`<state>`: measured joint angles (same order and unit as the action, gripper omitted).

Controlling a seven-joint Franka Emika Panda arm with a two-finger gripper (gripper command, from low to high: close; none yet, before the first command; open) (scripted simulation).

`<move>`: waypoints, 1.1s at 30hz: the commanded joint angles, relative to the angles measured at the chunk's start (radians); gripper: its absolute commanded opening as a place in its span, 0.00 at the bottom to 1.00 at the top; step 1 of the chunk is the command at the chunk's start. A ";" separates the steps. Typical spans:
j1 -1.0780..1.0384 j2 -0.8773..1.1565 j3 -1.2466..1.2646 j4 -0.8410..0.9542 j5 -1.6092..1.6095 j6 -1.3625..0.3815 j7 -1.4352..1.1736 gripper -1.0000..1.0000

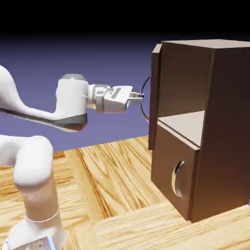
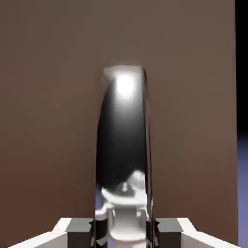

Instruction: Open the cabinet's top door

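Cabinet [image 1: 205, 127] sits on the tabletop [image 1: 122, 195] at the exterior view's right, cut off by the frame edge. Top door [image 1: 155, 97] is swung out and seen nearly edge-on, so its face is hidden there; upper compartment is open with an inner shelf [image 1: 188, 124] showing. Its long handle [image 1: 145, 100] is mostly visible just past the fingertips. Jaws pinch that handle. In the hand view the handle fills the middle as a dark shiny bar against brown door, with the fingertips [image 2: 77, 227] showing on either side. Lower door [image 1: 173, 180] is shut, small handle [image 1: 177, 177] in clear view. Arm [image 1: 34, 161] cut off at left.
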<state>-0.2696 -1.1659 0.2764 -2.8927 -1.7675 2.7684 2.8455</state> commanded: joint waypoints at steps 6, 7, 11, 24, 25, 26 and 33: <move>-0.087 -0.071 0.101 -0.024 0.179 0.045 -0.094 0.00; -0.072 -0.081 0.110 -0.032 0.223 0.022 -0.127 0.00; -0.003 -0.116 0.165 -0.054 0.397 -0.097 -0.238 0.00; 0.130 -0.080 0.513 0.071 0.882 -0.652 -0.380 0.00; 0.123 -0.069 0.544 0.095 0.911 -0.696 -0.382 0.00; 0.112 -0.057 0.575 0.120 0.940 -0.739 -0.384 0.00; -0.041 0.022 0.791 0.349 1.111 -1.041 -0.393 0.00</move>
<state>-0.3102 -1.1447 1.0663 -2.5438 -0.6579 1.7287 2.4525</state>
